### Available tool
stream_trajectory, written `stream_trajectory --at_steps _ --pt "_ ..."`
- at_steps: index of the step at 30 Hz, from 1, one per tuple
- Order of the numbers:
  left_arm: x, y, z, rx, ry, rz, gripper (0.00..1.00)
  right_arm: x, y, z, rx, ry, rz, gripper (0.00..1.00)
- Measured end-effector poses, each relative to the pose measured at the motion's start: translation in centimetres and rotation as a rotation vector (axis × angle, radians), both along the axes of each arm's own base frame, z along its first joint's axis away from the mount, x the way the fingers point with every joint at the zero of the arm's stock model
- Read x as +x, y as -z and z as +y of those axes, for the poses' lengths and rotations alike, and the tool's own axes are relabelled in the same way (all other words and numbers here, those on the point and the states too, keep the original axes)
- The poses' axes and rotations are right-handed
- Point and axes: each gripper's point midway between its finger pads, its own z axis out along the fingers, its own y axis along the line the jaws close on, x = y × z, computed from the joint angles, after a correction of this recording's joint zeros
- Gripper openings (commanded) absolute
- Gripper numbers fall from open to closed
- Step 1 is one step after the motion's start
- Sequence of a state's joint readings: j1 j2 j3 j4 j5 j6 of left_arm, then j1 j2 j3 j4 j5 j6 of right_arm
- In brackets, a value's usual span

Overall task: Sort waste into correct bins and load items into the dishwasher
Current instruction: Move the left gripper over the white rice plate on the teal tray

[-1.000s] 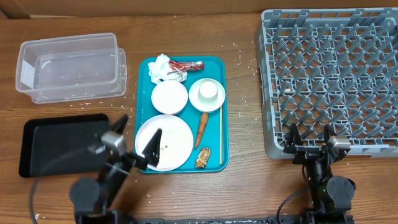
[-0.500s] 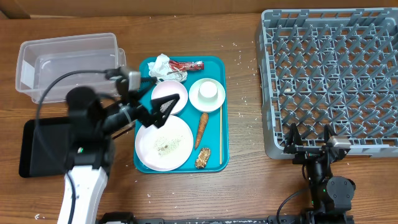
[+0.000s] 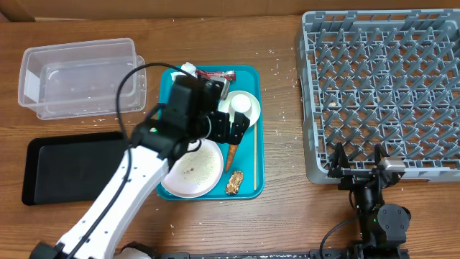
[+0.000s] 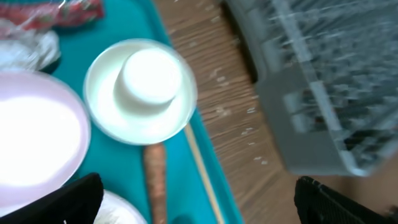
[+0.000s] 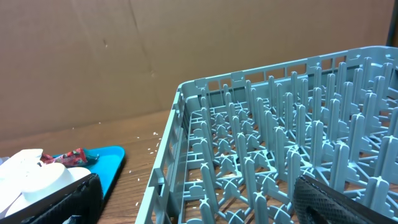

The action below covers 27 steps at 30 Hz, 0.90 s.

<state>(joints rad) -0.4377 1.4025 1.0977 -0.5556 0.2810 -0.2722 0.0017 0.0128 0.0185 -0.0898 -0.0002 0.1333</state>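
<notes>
over teal tray (image 3: 244, 165), left jaws wide above carrot (image 3: 233, 155), right jaws wide beside rack (image 3: 381, 86)

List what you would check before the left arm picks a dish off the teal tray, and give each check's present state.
1. left fingers open, holding nothing: ok.
2. cup sitting in bowl, in the left wrist view: ok.
3. dish rack has free pegs: ok.
4. carrot apart from bowl: cannot tell.
5. napkin and wrapper off the teal tray: not ok.
</notes>
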Motion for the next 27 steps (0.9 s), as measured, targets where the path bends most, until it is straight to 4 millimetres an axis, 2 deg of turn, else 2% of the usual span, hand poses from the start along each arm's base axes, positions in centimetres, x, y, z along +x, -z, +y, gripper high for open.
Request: stream_trajectory --at_steps 6,8,20,27 --pt "-0.8 5.7 1.8 0.176 -0.248 0.181 1.00 0.0 0.0 0.0 0.000 0.000 0.000 1.00" --pt "-0.8 6.8 1.6 0.190 -0.290 0.209 1.00 0.0 0.0 0.0 0.000 0.000 0.000 1.00" --pt "-1.2 12.2 1.5 0.235 -0.405 0.367 1.00 0.0 0.0 0.0 0.000 0.000 0.000 1.00" --pt "-1.4 13.1 1.6 0.241 -0.437 0.398 1.00 0.0 0.0 0.0 0.000 0.000 0.000 1.00"
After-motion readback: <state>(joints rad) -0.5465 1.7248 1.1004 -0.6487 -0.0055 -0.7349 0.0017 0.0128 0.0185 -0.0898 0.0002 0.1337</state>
